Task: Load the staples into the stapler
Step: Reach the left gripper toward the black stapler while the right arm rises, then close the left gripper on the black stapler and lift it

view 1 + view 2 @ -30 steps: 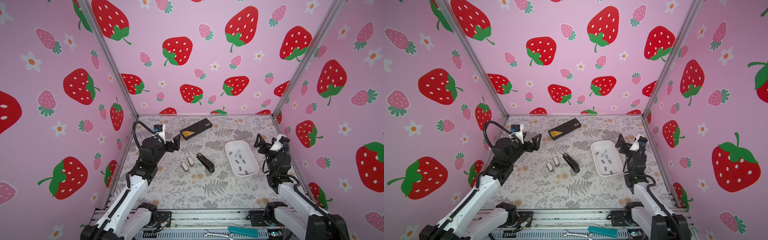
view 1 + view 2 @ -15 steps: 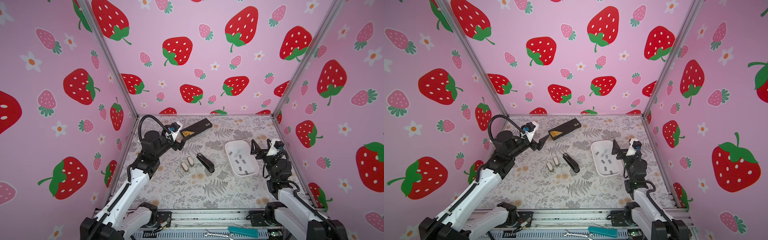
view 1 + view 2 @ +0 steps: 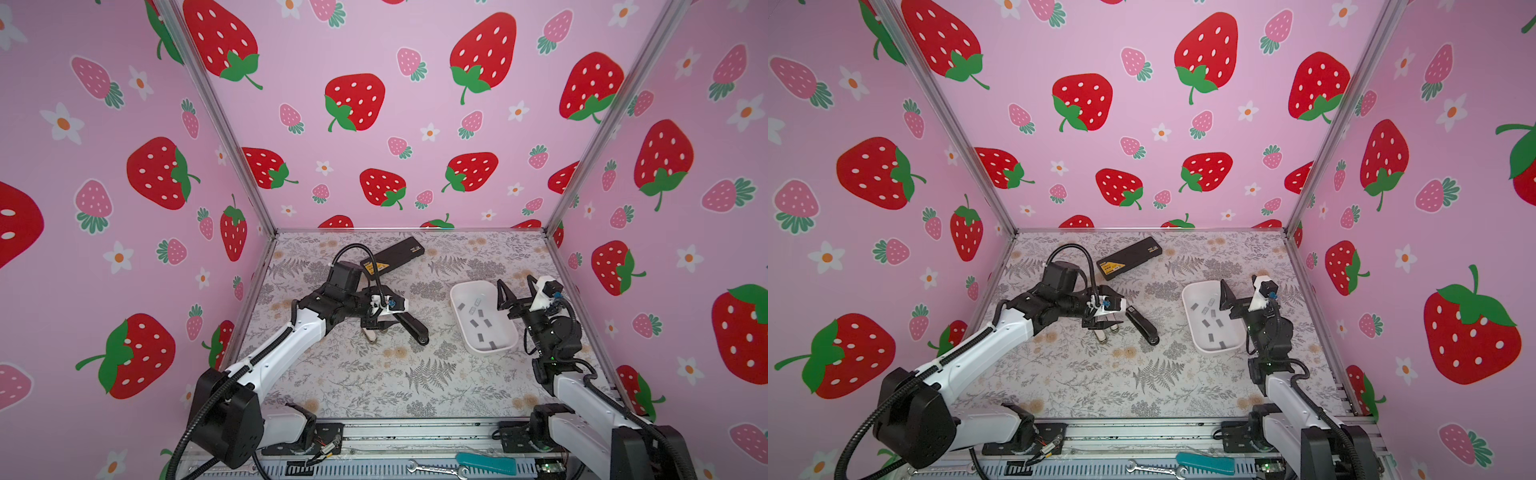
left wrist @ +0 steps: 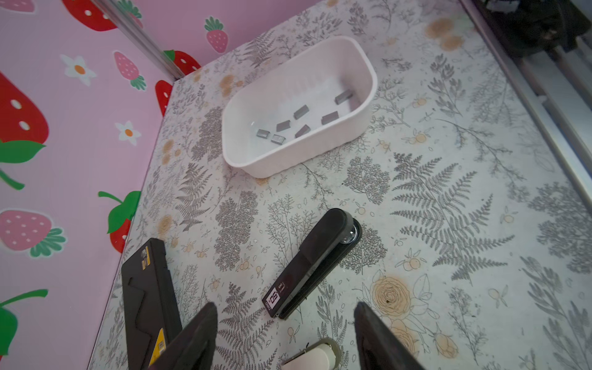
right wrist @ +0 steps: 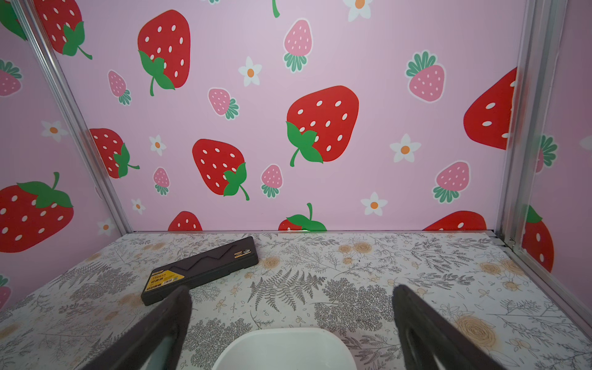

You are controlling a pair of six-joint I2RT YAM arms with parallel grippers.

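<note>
Seven grey staples [image 4: 301, 112] lie loose on the floor of a white tray [image 4: 282, 161], well ahead of the left gripper [image 4: 285, 312] and touched by neither arm. Left jaws stand apart with nothing clamped. Between them, close to the palm, sits a small cream-coloured object [image 4: 315, 355]; whether either finger touches it cannot be told. Just ahead of the left fingertips the black stapler [image 4: 317, 256] lies flat on the fern-patterned table [image 4: 448, 208], its labelled end pointing into the gap between the jaws and its rounded end toward the tray. A long black case [image 4: 144, 288] with a yellow label lies outside the jaws, beside one finger. The right gripper [image 5: 291, 291] is likewise spread wide and empty. In its wrist view one rounded end of the tray shows between the jaws, nearer the palm than the fingertips, and the staples fall outside that view. In both top views the right fingertips hover at the tray's rim on the side away from the stapler.
</note>
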